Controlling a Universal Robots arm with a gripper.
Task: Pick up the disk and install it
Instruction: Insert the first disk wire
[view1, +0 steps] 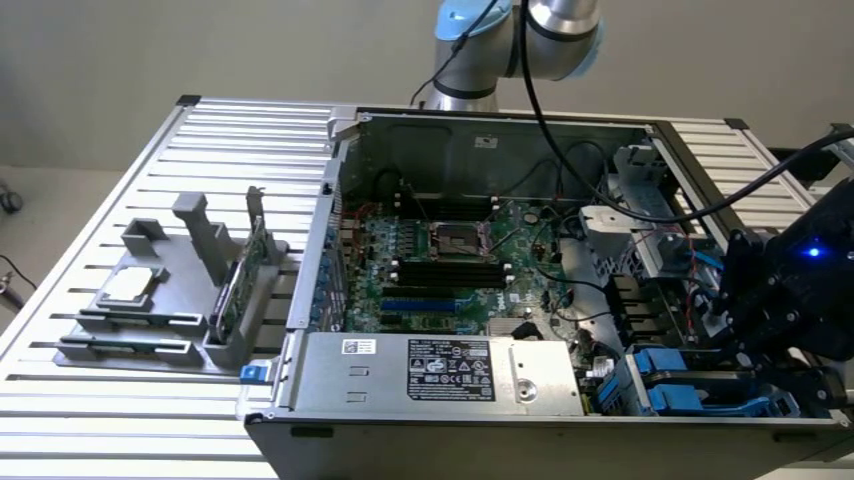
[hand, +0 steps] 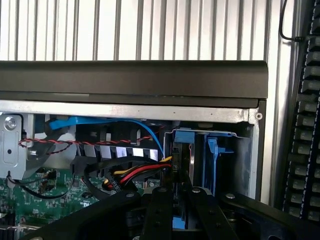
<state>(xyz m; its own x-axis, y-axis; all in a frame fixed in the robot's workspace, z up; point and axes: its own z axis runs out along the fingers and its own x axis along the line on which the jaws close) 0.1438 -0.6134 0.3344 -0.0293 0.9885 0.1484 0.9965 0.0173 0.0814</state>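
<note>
Claw: the gripper (view1: 787, 350) hangs over the open computer case (view1: 400, 420), at the corner on the exterior view's right where the drive bay (view1: 694, 385) sits.
Grip: the fingers (hand: 157, 210) stand close together on the disk (hand: 181, 220), going by the blue carrier edge between them.
Disk: on edge, long axis running down into the blue bay slots (hand: 212, 160) straight below the claw.
Hidden: the disk's body and label, behind the fingers; how deep it sits I can't tell.
</note>
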